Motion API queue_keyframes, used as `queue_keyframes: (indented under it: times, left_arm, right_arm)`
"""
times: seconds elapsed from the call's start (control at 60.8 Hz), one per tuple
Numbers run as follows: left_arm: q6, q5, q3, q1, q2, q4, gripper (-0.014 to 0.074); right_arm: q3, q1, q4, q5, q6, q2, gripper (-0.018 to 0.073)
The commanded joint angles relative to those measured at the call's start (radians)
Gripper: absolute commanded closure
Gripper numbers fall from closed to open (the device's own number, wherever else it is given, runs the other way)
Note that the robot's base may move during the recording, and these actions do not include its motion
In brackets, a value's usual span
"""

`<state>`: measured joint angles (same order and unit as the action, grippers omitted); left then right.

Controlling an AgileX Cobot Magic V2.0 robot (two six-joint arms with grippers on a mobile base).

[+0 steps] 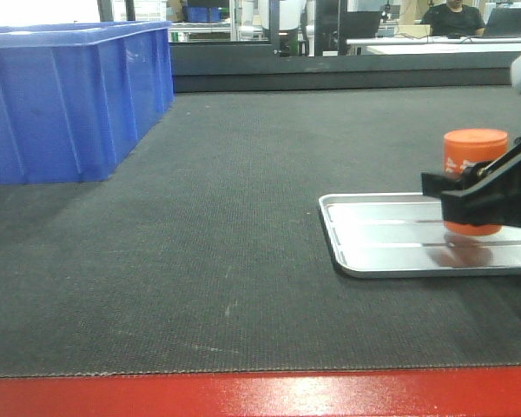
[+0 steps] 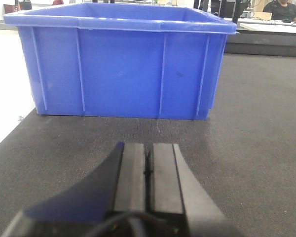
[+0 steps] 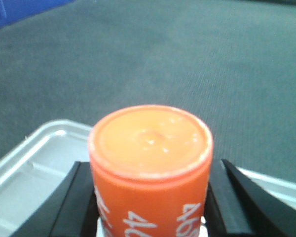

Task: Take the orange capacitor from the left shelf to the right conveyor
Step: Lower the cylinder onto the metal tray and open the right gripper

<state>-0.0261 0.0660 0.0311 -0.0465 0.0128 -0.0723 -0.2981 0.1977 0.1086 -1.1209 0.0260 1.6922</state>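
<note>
- Dark grey-black conveyor belt fills most of the front view, w/ a glossy red front edge along the bottom; desks and a seated person far behind.
- Right gripper: black fingers sit tight against both sides of the orange capacitor; clamped on it, no gap visible in the right wrist view.
- Capacitor upright, flat top up, white numerals on its side; lower body partly hidden by the gripper in the front view.
- Its base appears just above the silver tray, w/ a blurred reflection on the metal below; can't tell for sure if it touches.
- Tray lies flat on the belt at the right, shallow, rounded corners; its right end runs out of frame.
- Left gripper: pads pressed together, only a thin seam between them; nothing held; low over the belt.
- Blue plastic bin stands on the belt straight ahead of the left gripper, near but apart; in the front view it's at far left, well apart from tray and capacitor.
</note>
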Motion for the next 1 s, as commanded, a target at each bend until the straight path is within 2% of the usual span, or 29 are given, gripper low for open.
queue_keyframes:
  times: [0.0, 0.23, 0.296, 0.346, 0.494, 0.56, 0.658, 0.807, 0.988]
  left_arm:
    - [0.002, -0.090, -0.003, 0.001, 0.011, -0.002, 0.0723]
    - [0.002, -0.090, -0.003, 0.001, 0.011, -0.002, 0.0723]
    - [0.002, -0.090, -0.003, 0.001, 0.011, -0.002, 0.0723]
    - [0.002, -0.090, -0.003, 0.001, 0.011, -0.002, 0.0723]
    - [0.002, -0.090, -0.003, 0.001, 0.011, -0.002, 0.0723]
    - [0.002, -0.090, -0.003, 0.001, 0.011, -0.002, 0.0723]
    - [0.002, -0.090, -0.003, 0.001, 0.011, -0.002, 0.0723]
    - [0.002, -0.090, -0.003, 0.001, 0.011, -0.002, 0.0723]
    - [0.002, -0.090, -0.003, 0.001, 0.011, -0.002, 0.0723]
  right_arm:
    - [-0.020, -0.003, 0.011, -0.104, 0.000, -0.008, 0.0504]
    - [-0.020, -0.003, 0.012, -0.101, 0.000, 0.026, 0.0501]
    - [-0.020, -0.003, 0.012, -0.103, 0.000, 0.025, 0.0454]
    - [-0.020, -0.003, 0.012, -0.105, 0.000, 0.024, 0.0385]
    - [-0.019, -0.003, 0.012, -0.102, 0.000, 0.024, 0.0025]
    - [-0.015, -0.003, 0.012, -0.097, 0.000, 0.016, -0.0083]
    - [-0.006, -0.003, 0.012, -0.084, 0.000, -0.021, -0.0065]
    - [-0.006, -0.003, 0.012, 0.021, 0.011, -0.130, -0.0065]
    - [-0.007, -0.003, 0.012, 0.186, 0.146, -0.336, -0.0064]
